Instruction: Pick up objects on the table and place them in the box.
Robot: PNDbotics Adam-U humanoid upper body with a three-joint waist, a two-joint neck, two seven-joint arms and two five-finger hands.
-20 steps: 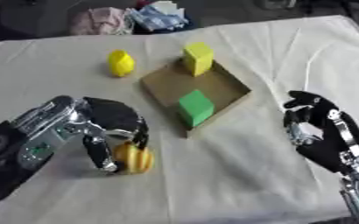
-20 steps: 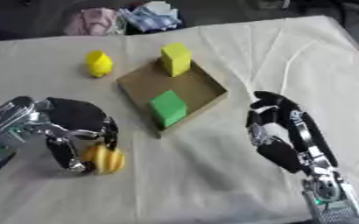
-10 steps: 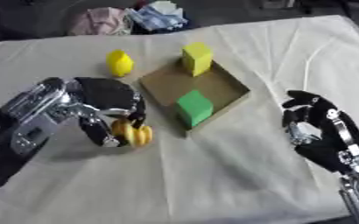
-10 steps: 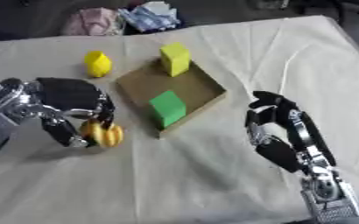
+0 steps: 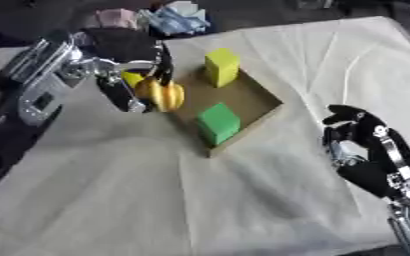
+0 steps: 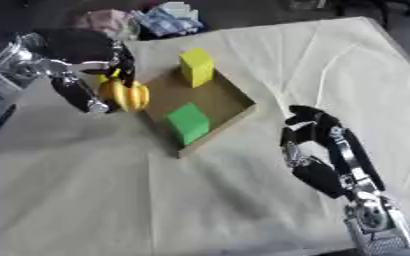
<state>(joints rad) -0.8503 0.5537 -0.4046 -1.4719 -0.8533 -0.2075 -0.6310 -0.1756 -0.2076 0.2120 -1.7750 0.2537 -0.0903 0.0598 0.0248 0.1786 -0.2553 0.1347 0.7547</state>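
The left hand holds a yellow-orange croissant over the left edge of the box.

The yellow-orange croissant (image 5: 160, 93) hangs in the air at the left edge of the box (image 5: 261, 97), with the fingers of the left hand (image 5: 130, 55) curled around it from above. Inside the box, a green block (image 5: 218, 121) sits near the front corner and a yellow block (image 5: 222, 67) stands at the back corner. A bit of another yellow thing (image 5: 131, 78) peeks out just left of the box, behind the held croissant. The box sits on a table (image 5: 156, 200) with a pale cloth. To the right of the box, well apart from it, the right hand (image 5: 359, 145) holds nothing, with its fingers bent a little. Some bunched cloths (image 5: 160, 17) lie behind the box, at the far edge of the table.
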